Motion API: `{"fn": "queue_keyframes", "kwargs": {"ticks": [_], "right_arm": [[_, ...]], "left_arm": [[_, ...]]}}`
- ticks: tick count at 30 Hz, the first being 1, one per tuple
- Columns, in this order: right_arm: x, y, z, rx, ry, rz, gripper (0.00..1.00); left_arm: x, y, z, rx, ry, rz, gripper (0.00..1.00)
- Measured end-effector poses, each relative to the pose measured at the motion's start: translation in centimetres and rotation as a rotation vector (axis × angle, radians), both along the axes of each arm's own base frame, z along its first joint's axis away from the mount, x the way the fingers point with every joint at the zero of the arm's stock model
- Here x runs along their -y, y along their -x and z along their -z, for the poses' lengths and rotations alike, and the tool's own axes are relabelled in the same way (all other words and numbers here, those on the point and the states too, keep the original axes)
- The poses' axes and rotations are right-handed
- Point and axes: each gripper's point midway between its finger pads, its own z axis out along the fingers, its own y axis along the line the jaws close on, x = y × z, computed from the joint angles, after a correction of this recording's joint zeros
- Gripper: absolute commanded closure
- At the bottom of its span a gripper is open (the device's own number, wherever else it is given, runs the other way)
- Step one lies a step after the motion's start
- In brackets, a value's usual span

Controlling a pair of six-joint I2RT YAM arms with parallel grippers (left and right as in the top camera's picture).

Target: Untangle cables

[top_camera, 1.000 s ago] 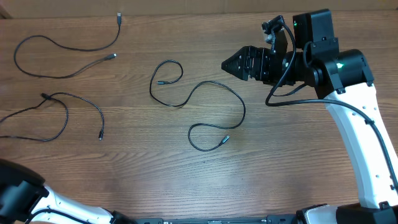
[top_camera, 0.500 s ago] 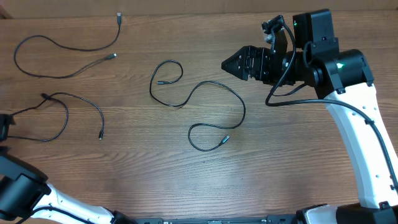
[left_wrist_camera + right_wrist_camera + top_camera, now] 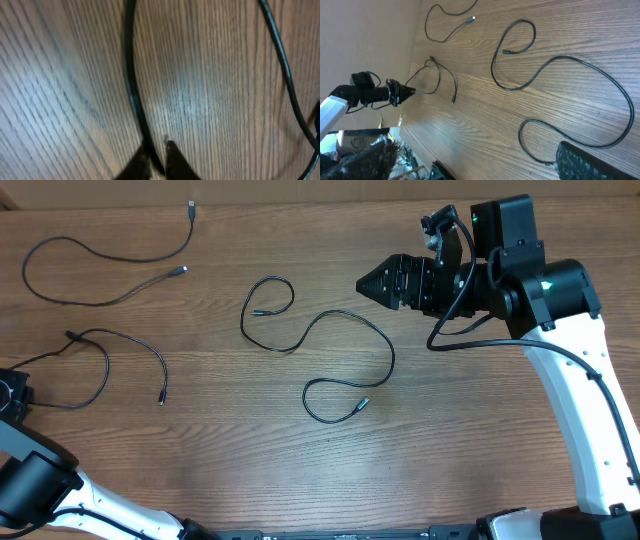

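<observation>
Starting at the left claw (image 3: 156,167), we find its tips pinching the left cable (image 3: 131,75) low over the table (image 3: 220,470). We judge the cord light and limp, apt to drag and curl, so a hold near a plug end should steer it best. The right claw (image 3: 365,282) hangs spread and empty near the middle cable (image 3: 345,313), while the far cable (image 3: 100,303) lies well apart. The wood looks smooth — cords should slide — and beyond its edge we see only blurred clutter.
</observation>
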Motion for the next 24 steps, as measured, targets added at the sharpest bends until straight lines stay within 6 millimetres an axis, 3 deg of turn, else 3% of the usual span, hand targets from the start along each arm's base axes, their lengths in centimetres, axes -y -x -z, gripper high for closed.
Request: {"fn": "queue_keyframes", "kwargs": {"ticks": [9,18,24], "right_arm": [[0.0,0.0,0.0,-0.003,0.001,0.000,0.00],[0.0,0.1,0.1,-0.005,0.001,0.000,0.00],[0.0,0.0,0.0,-0.002,0.001,0.000,0.00]], "left_arm": [[-1.1,-1.2,-0.4,0.053,-0.045,0.003,0.96],[-1.6,-5.5,-2.0,0.278,-0.046,0.062,0.96],[-1.4,-5.9,-2.2,0.297,-0.045,0.094,0.96]]}}
